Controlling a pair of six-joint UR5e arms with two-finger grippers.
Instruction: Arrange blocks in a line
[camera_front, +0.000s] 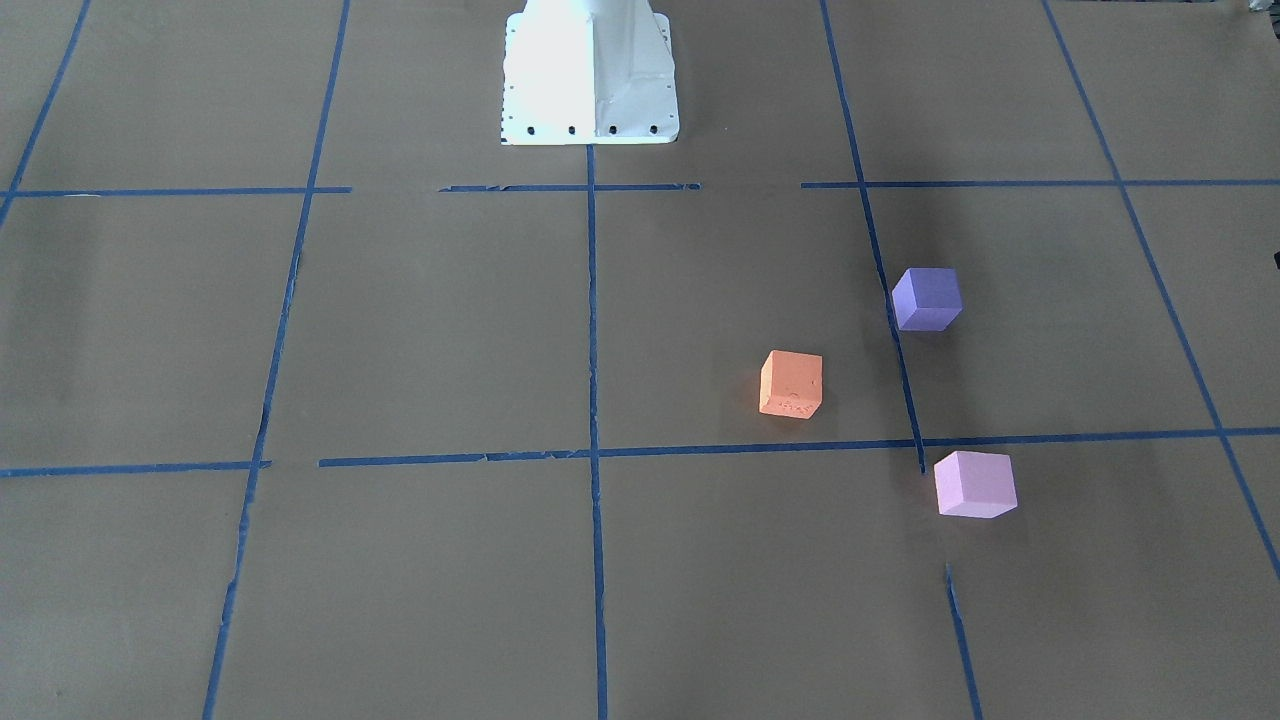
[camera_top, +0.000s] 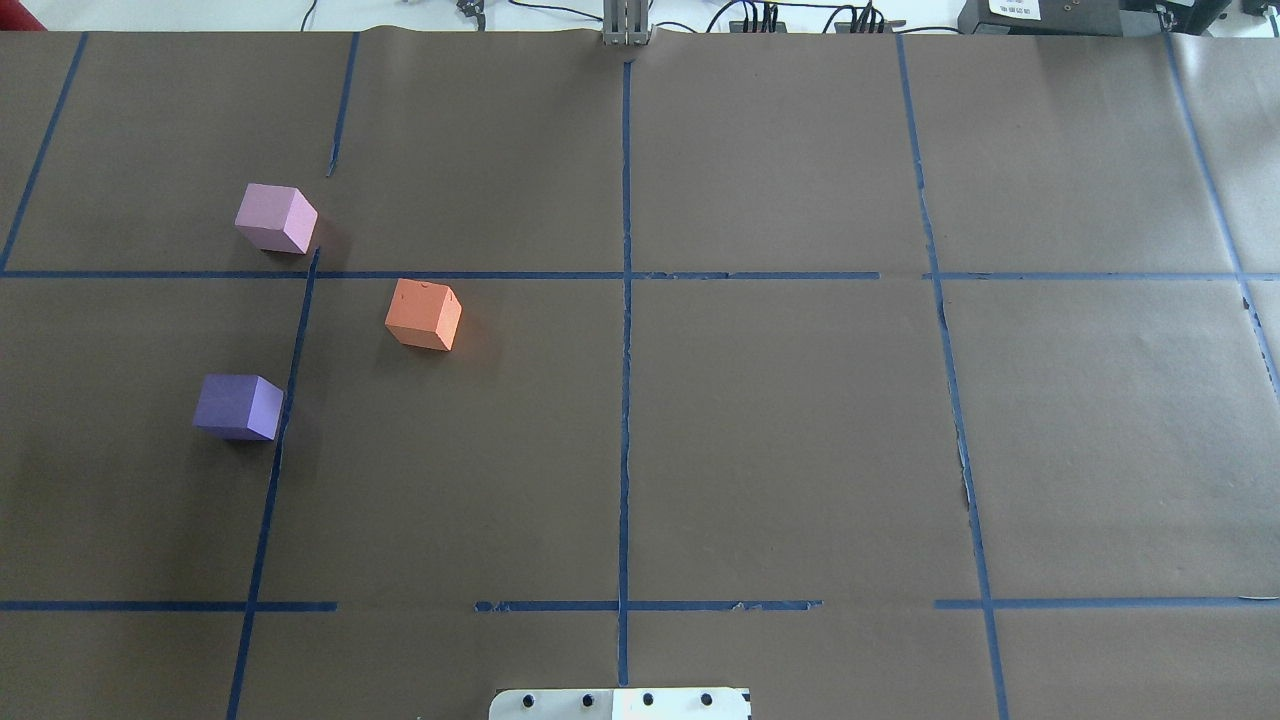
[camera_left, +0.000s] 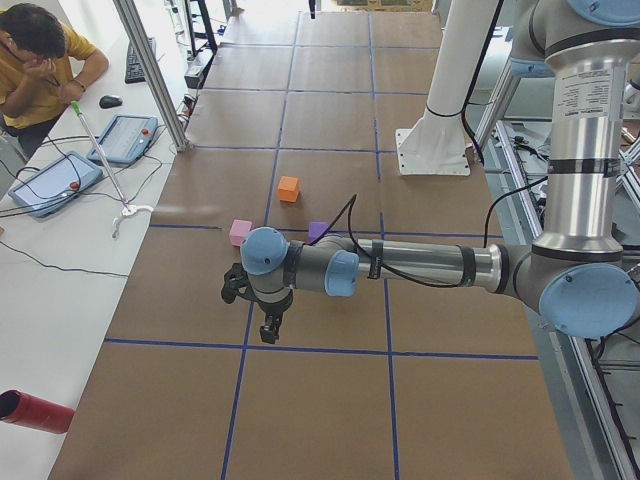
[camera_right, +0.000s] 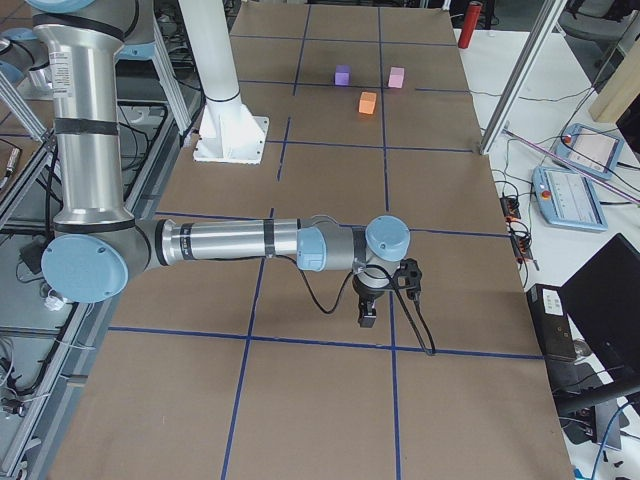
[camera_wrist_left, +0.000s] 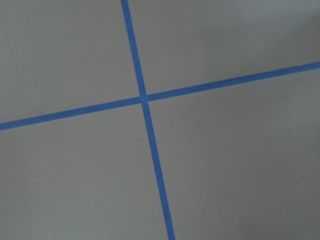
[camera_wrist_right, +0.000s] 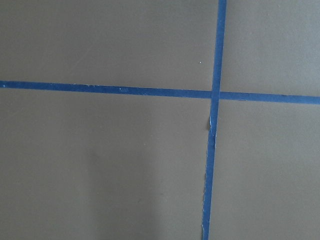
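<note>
Three cubes lie apart on the brown paper on my left half of the table. The orange block is nearest the centre line. The dark purple block is closer to my base. The pale pink block is farthest from it. My left gripper hangs over the table's left end, short of the blocks. My right gripper hangs over the right end, far from them. Both are open. Both wrist views show only paper and blue tape.
Blue tape lines grid the paper. My white base stands at the table's near-middle edge. A red cylinder lies on the side bench. An operator sits there beside pendants and a metal post.
</note>
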